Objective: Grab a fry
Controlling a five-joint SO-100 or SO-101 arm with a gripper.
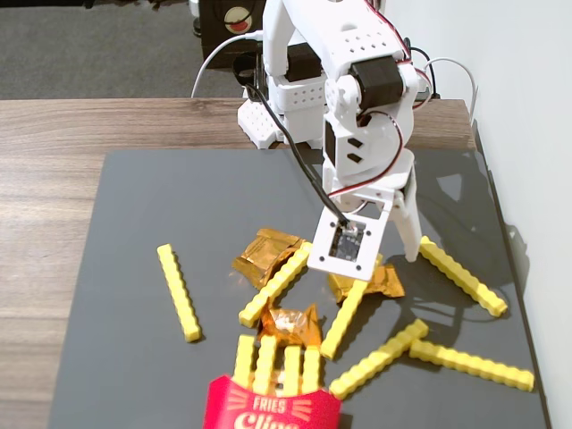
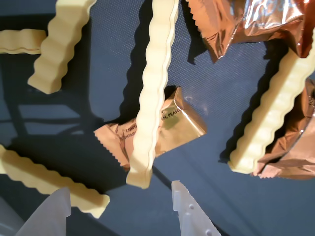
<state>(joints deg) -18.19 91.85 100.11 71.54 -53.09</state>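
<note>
Several yellow studded fries lie loose on the dark grey mat (image 1: 134,223). My gripper (image 1: 400,255) hangs open and empty just above the mat, right of centre. In the wrist view my gripper (image 2: 120,194) shows two pale fingertips (image 2: 179,194) wide apart at the bottom edge. One fry (image 2: 152,88) lies straight ahead across a gold wrapper (image 2: 184,123), its near end just beyond the gap between the jaws. In the fixed view this fry (image 1: 347,315) lies below the gripper. Another fry (image 2: 49,179) ends close to the left finger.
More fries lie around: one to the right (image 1: 465,275), two at the lower right (image 1: 380,357), one at the left (image 1: 179,290), one diagonal (image 1: 275,284). Gold wrappers (image 1: 264,255) lie among them. The red FRIES carton (image 1: 268,407) holds several fries at the front edge.
</note>
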